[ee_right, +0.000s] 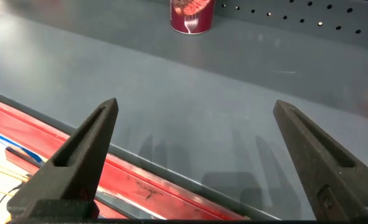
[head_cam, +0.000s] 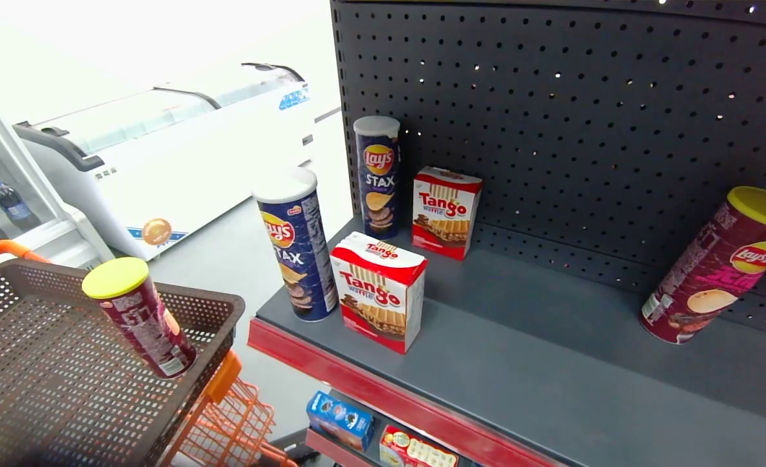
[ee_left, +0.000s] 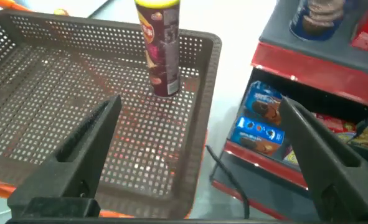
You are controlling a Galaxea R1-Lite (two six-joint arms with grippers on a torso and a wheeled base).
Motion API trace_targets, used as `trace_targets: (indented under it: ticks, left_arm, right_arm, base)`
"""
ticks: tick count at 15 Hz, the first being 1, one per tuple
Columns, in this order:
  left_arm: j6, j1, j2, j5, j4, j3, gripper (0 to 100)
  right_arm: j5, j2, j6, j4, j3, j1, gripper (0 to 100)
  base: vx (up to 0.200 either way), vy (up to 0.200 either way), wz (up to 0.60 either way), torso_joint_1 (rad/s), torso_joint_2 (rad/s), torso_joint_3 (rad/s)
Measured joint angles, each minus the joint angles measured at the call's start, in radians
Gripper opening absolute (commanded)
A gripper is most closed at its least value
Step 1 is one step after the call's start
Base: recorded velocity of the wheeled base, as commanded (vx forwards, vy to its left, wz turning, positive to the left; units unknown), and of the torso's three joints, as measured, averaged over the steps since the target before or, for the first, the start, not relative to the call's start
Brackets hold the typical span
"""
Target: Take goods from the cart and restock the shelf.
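Cart basket: a brown perforated basket (head_cam: 217,327) (ee_left: 203,87) is carried on an orange wire cart (head_cam: 233,415), just beside the shelf's left end.
Can in basket: a maroon can with a yellow lid (head_cam: 143,321) (ee_left: 162,50) is stood upright inside the basket, near its shelf-side wall.
Left gripper: the left gripper (ee_left: 199,102) is held above the basket with its jaws spread wide; nothing is gripped.
Right gripper: the right gripper (ee_right: 195,106) is held over the shelf's front part, jaws spread wide, nothing gripped.
Shelf: a grey shelf (head_cam: 519,350) (ee_right: 190,99) is edged by a red strip (head_cam: 357,383) and backed by a dark pegboard (head_cam: 584,130).
Stocked can: a second maroon can (head_cam: 713,272) (ee_right: 192,15) is placed at the shelf's right, close to the pegboard.
Left-end goods: a front blue can (head_cam: 295,250) and a rear blue can (head_cam: 377,178) are each flanked by a wafer box, front (head_cam: 377,292) and rear (head_cam: 446,213).
Lower level: a blue box (head_cam: 340,418) (ee_left: 261,121) is seen below the red strip.
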Motion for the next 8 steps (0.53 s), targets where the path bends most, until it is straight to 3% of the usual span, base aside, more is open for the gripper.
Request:
trace_targets:
  ticks: [2,4,6,8]
  left_arm:
    - [0.013,0.153,0.150,-0.110,-0.094,-0.024,100]
    - [0.086,0.300,0.313,-0.199,-0.191,-0.031,100]
    - [0.135,0.349,0.457,-0.203,-0.326,-0.023,100]
    - [0.149,0.333,0.571,-0.168,-0.416,-0.016,100]
  right_arm:
    - [0.000,0.000,0.000,0.000,0.000,0.000,100]
    - [0.000,0.000,0.000,0.000,0.000,0.001,100]
    - [0.000,0.000,0.000,0.000,0.000,0.000,100]
    - [0.000,0.000,0.000,0.000,0.000,0.000,100]
  base:
    - [0.000,0.000,0.00,0.000,0.00,0.000]
    - [0.000,0.000,0.00,0.000,0.00,0.000]
    - [0.000,0.000,0.00,0.000,0.00,0.000]
    - [0.000,0.000,0.00,0.000,0.00,0.000]
